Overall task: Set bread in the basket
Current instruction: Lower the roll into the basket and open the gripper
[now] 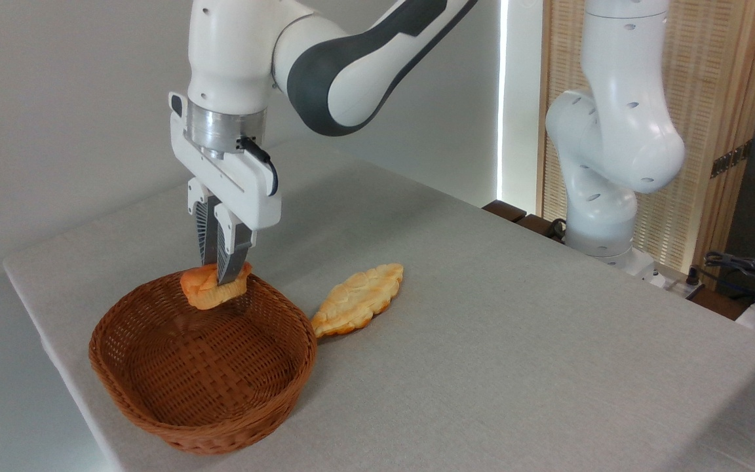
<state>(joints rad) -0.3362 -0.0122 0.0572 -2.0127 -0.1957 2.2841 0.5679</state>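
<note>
Gripper (221,275) of the white Franka arm points down at a slight tilt, its two grey ribbed fingers (228,252) pinched narrowly on the small chunky orange-golden bread bun (212,288). Directly beneath hangs the back part of the round reddish-brown woven wicker basket (154,393), so a release should drop the bun inside, near the far rim. Right of the gripper, outside the basket, lies a long pale-yellow leaf-shaped pastry (358,299) on the grey table (515,341). No readable writing or brand shows.
</note>
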